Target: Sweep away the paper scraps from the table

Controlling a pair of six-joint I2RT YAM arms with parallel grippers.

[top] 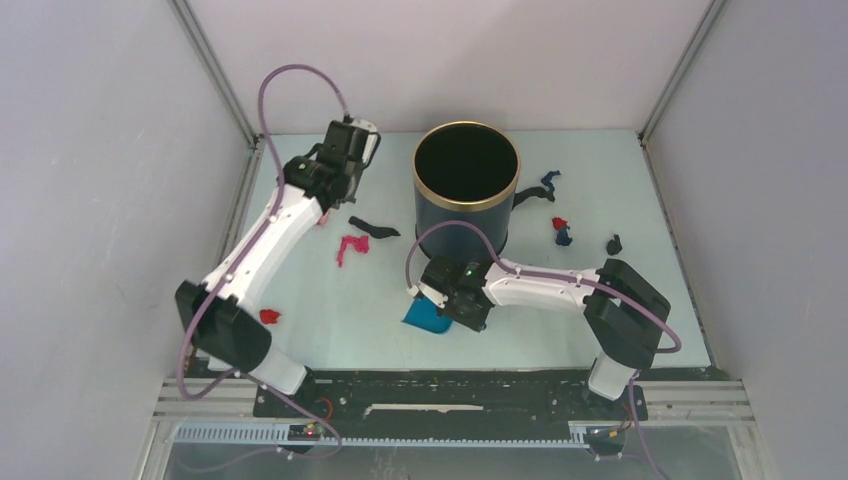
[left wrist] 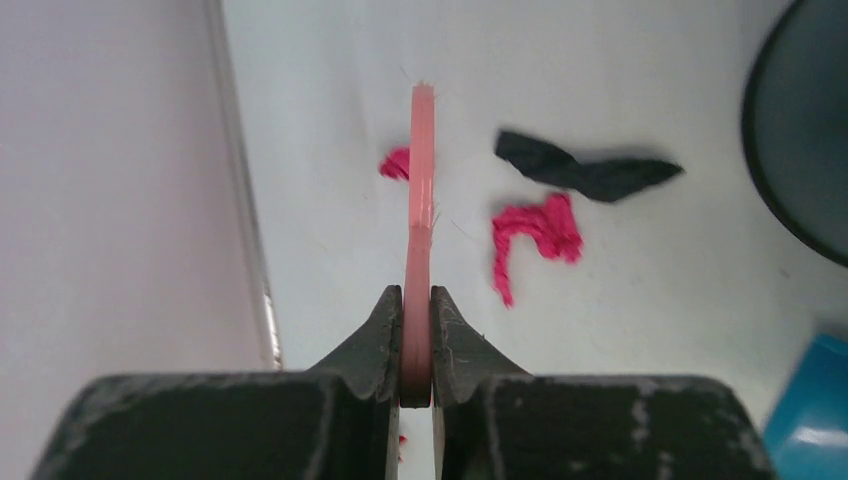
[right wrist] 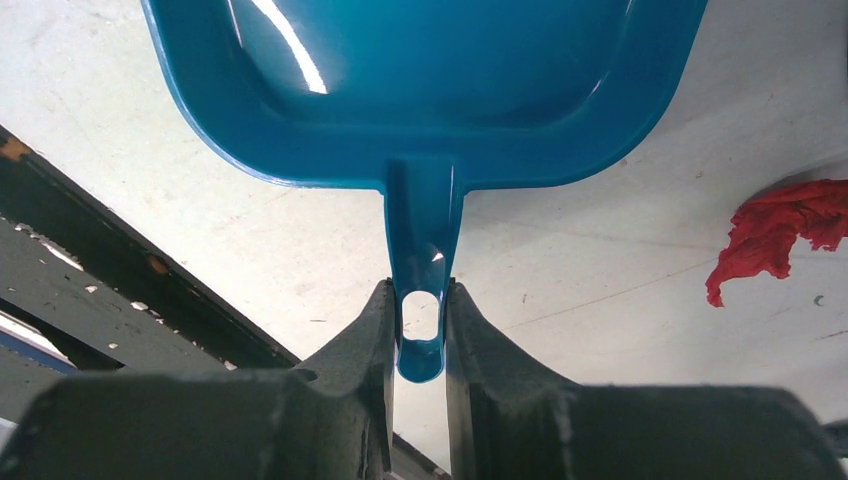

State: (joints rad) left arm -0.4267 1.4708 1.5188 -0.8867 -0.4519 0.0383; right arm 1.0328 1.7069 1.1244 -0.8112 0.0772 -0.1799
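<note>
On the pale blue table point(top: 350, 300) a magenta scrap point(top: 352, 245) and a black scrap point(top: 373, 229) lie left of the bin. A red scrap point(top: 268, 316) lies near the left arm's base. Several dark blue, black and red scraps point(top: 561, 230) lie right of the bin. My left gripper point(left wrist: 417, 300) is shut on the pink brush point(left wrist: 421, 170), seen edge-on. The magenta scrap point(left wrist: 535, 230) and black scrap point(left wrist: 585, 170) lie just right of it, and a small magenta bit point(left wrist: 396, 163) lies just left. My right gripper point(right wrist: 420, 320) is shut on the blue dustpan's point(right wrist: 430, 80) handle, low at the front centre.
A dark round bin point(top: 466, 190) with a gold rim stands at the back centre. Grey walls close in the left, right and back. The black strip with rails point(top: 450, 385) runs along the front. A red scrap point(right wrist: 775, 235) lies right of the dustpan in the right wrist view.
</note>
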